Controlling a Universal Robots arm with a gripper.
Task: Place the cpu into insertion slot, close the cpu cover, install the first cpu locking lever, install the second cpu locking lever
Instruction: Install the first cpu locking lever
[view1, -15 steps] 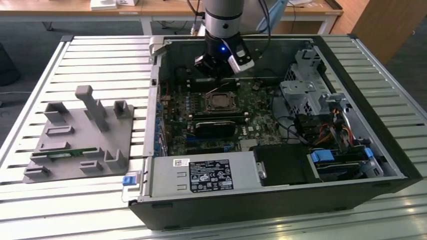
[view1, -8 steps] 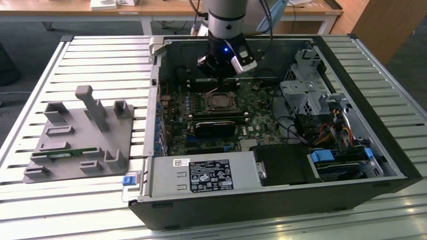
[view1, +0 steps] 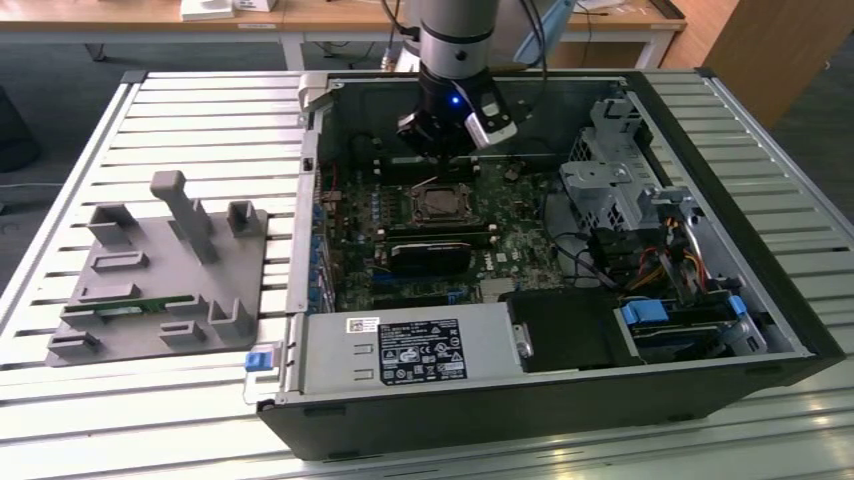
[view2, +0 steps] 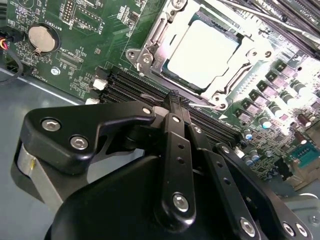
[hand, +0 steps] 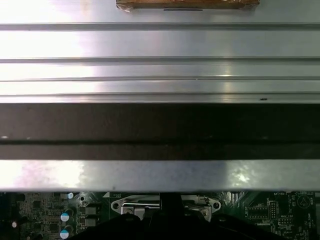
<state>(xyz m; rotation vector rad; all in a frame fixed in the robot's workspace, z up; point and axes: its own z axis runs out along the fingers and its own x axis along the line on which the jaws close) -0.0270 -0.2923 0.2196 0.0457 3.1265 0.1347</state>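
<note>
The cpu (view2: 202, 52) lies pale and square in the insertion slot (view1: 441, 205) on the green board. The silver cpu cover (view2: 150, 47) lies flat around it, framing the chip through its opening. My gripper (view2: 174, 96) hangs just off the socket's edge, over the black memory slots, with its black fingers (view2: 175, 130) pressed together and nothing between them. In the exterior view the gripper (view1: 434, 150) sits above the far side of the socket. In the first wrist view the cover's edge (hand: 135, 205) shows beside the dark fingertip. I cannot tell how the locking levers stand.
The open computer case (view1: 300, 330) lies on a slatted metal table (view1: 160, 110). A black graphics card (view1: 427, 255) sits just in front of the socket, a drive cage (view1: 607, 190) at the exterior view's right. A grey fixture tray (view1: 160, 280) stands at the left.
</note>
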